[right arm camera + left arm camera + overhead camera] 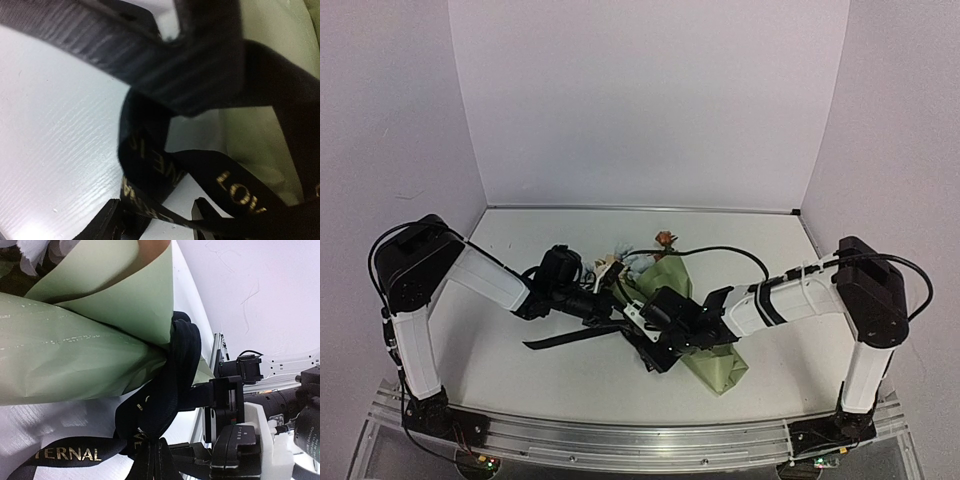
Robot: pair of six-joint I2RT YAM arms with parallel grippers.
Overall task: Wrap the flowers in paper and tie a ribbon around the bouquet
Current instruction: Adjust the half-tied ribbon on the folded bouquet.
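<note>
White table, white walls round it. We see the bouquet lying flat mid-table between both arms. The flowers poke out the far wide end, and the olive paper cone narrows toward the near edge. Black ribbon with gold lettering is looped and knotted round the cone's waist, one tail trailing left on the table. Left gripper is clamped tight, apparently on the ribbon strands, though its fingertips are hidden. Right gripper has jaws parted, ribbon running between its fingers.
</note>
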